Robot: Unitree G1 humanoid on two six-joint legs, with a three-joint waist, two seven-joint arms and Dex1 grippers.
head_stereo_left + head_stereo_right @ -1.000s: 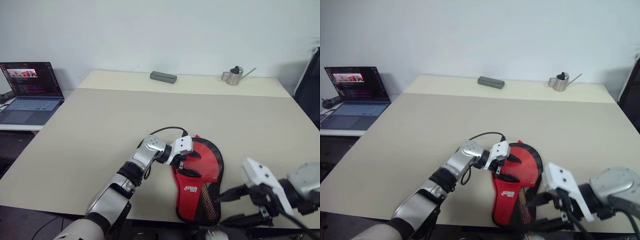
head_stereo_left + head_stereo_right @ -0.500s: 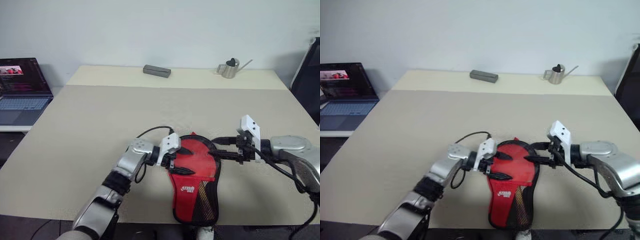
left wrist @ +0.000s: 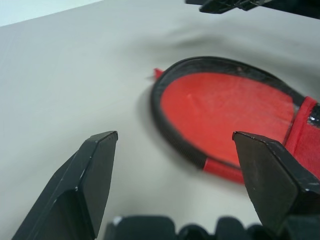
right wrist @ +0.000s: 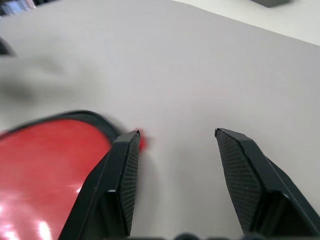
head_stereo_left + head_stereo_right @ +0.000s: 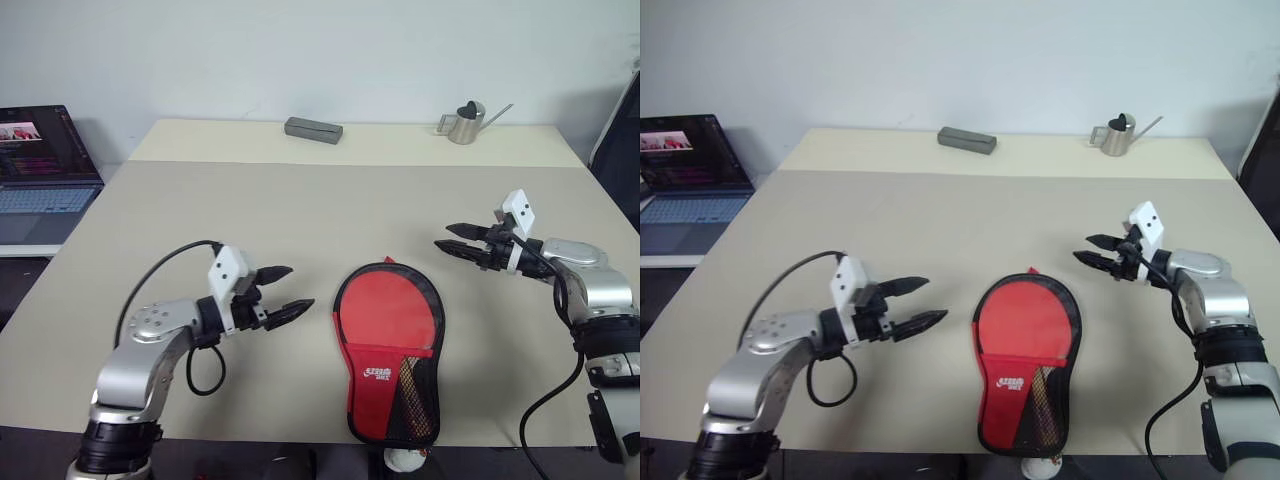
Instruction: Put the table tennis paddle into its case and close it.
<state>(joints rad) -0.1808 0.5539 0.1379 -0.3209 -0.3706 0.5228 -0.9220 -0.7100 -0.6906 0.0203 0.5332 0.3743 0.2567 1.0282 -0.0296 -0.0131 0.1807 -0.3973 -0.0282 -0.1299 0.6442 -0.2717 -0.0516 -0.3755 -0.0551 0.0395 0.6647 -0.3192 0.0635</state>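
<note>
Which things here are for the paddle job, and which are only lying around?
For the job:
- case
- left claw, open
- right claw, open

Lying about:
- laptop
- grey box
- small metal watering can
- white ball

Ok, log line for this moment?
case: flat on table, untouched | left gripper: open, beside it | right gripper: open, empty

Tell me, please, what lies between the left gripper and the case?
Only bare table; the left gripper and the case sit apart in the left eye view.
</note>
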